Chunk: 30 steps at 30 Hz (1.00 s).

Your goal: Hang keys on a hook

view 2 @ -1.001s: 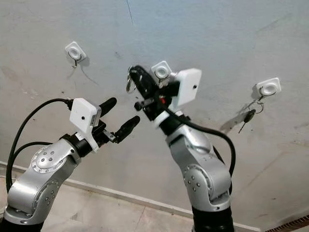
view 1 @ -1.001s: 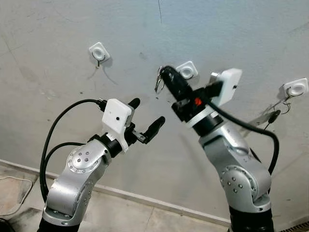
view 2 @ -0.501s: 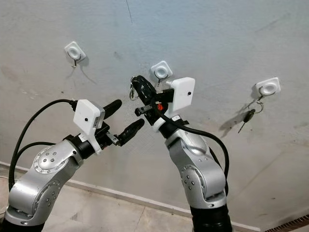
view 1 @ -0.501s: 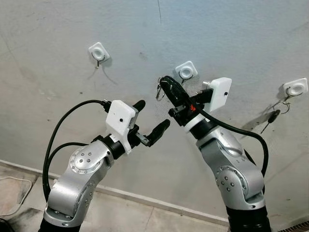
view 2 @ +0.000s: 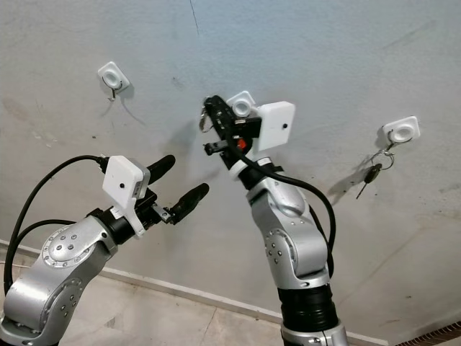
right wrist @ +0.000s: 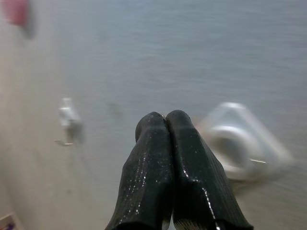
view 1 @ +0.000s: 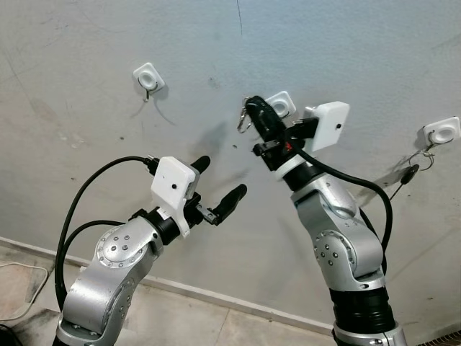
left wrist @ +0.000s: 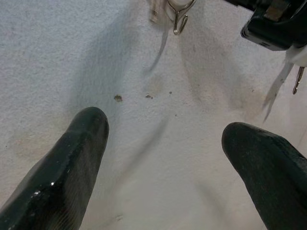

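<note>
Key ring sits pinched at tips of right gripper, raised w/ fingers pressed together, just beside middle hook but not yet over it. Judgement: transport approx. done; engaging ring on hook and release remain. Left gripper hovers lower, fingers spread wide, holding nothing. Another key set hangs on right hook; left hook bare, all on wall.

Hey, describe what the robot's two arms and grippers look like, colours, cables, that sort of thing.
Both arms are silver metal with round bolted joints and black cables looping along them. The left gripper and right gripper each have two long black fingers, with a white boxy camera housing at each wrist. A small red part shows near the right wrist.
</note>
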Available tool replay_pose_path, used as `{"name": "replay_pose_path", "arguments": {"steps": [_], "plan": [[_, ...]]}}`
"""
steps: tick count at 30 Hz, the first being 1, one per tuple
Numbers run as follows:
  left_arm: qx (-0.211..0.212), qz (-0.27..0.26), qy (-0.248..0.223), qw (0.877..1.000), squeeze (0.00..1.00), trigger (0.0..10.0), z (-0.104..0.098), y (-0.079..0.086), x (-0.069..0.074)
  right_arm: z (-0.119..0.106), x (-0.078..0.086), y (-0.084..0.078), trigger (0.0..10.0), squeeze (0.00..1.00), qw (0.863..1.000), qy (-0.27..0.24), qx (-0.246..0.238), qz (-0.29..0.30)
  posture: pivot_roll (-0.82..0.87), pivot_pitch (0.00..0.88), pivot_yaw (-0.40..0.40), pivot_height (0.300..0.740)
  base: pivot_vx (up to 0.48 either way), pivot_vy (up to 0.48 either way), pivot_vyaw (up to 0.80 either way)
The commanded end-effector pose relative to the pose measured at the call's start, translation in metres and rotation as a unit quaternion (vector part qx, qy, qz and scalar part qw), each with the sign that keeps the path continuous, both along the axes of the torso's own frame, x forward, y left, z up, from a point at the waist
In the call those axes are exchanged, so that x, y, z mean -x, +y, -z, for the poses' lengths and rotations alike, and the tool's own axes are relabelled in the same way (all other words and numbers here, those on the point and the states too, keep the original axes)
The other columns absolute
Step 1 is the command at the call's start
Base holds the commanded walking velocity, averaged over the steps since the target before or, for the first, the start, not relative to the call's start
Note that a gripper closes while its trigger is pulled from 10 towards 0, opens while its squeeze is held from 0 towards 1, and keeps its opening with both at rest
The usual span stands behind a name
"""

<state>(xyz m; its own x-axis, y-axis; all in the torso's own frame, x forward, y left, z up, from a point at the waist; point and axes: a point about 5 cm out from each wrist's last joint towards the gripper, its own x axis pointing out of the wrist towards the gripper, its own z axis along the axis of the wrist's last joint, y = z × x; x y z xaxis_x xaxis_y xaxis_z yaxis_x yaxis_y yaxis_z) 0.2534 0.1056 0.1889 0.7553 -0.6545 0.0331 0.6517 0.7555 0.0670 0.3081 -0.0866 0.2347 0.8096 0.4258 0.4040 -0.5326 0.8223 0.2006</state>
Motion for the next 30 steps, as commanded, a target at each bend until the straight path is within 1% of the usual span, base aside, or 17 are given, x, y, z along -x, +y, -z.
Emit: {"name": "replay_pose_path", "arguments": {"steps": [1, 5, 10, 30], "plan": [[0.001, 0.002, -0.008, 1.000, 0.00, 10.0, -0.004, 0.000, 0.003, -0.005, -0.003, -0.008, 10.0, 0.00, 1.000, -0.009, -0.004, 0.019, 0.25, 0.013, -0.070, 0.740, 0.000, 0.000, 0.00], [0.001, 0.006, -0.007, 1.000, 0.00, 10.0, -0.004, -0.001, 0.003, 0.000, -0.004, -0.019, 10.0, 0.00, 0.999, -0.005, 0.003, 0.039, 0.25, 0.011, -0.064, 0.740, 0.000, 0.000, 0.00], [-0.001, 0.009, -0.008, 1.000, 0.00, 10.0, -0.004, -0.002, 0.002, 0.007, -0.004, -0.027, 10.0, 0.00, 0.999, 0.003, 0.009, 0.053, 0.24, 0.009, -0.062, 0.740, 0.000, 0.000, 0.00], [-0.003, 0.013, -0.012, 1.000, 0.00, 10.0, -0.005, -0.002, 0.000, 0.025, 0.003, -0.031, 10.0, 0.00, 0.998, 0.029, 0.020, 0.052, 0.25, 0.005, -0.056, 0.740, 0.000, 0.000, 0.00]]}}
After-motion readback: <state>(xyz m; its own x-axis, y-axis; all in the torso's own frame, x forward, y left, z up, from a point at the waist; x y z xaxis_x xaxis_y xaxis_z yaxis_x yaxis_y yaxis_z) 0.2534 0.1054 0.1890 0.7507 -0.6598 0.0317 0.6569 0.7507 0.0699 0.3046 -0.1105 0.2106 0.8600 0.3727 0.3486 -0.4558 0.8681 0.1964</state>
